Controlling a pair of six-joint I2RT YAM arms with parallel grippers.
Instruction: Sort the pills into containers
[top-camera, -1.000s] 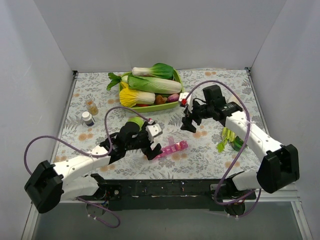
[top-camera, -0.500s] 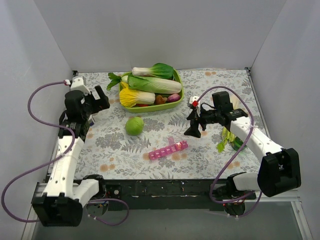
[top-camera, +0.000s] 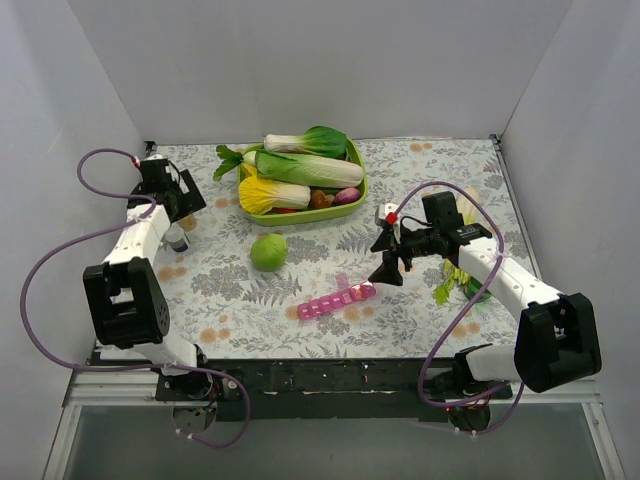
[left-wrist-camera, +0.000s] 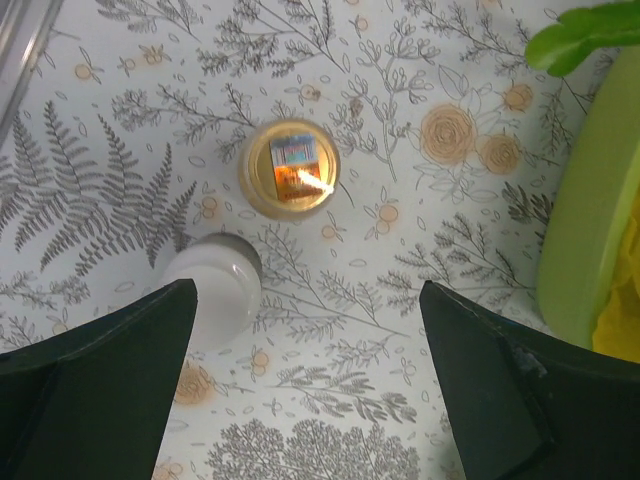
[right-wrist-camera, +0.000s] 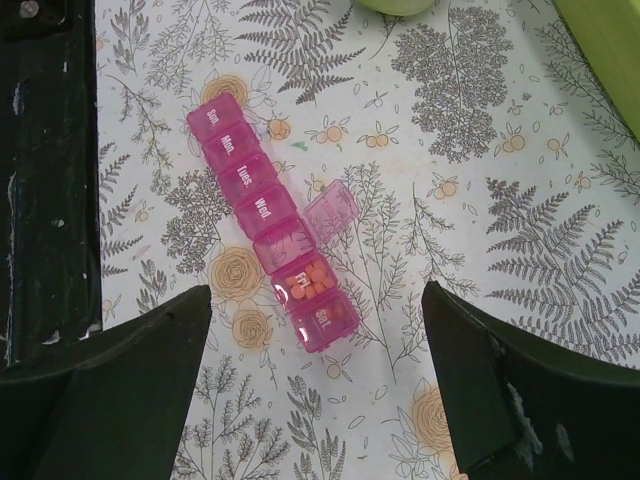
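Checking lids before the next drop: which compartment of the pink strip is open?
The compartment between Wed. and Fri.: its lid is flipped out sideways, while the other six lie shut.

Veg tray (top-camera: 361, 183) back-centre of tabletop, lime (top-camera: 268, 251) in front; amber jar (left-wrist-camera: 289, 168), white-cap bottle (left-wrist-camera: 215, 287) nr left edge; greens (top-camera: 455, 275) nr right edge.

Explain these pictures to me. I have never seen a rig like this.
Two robot arms are bolted at the near edge of the table. The overhead picture looks down from behind them; the other two come from wrist cameras, the dark shapes at their bottom corners being gripper fingers. On it lie a green tray of vegetables, a round green fruit, two small bottles and a pink pill organiser, one lid open, orange pills inside. The left gripper hangs over the bottles, the right gripper over the organiser. Both are open, holding nothing.
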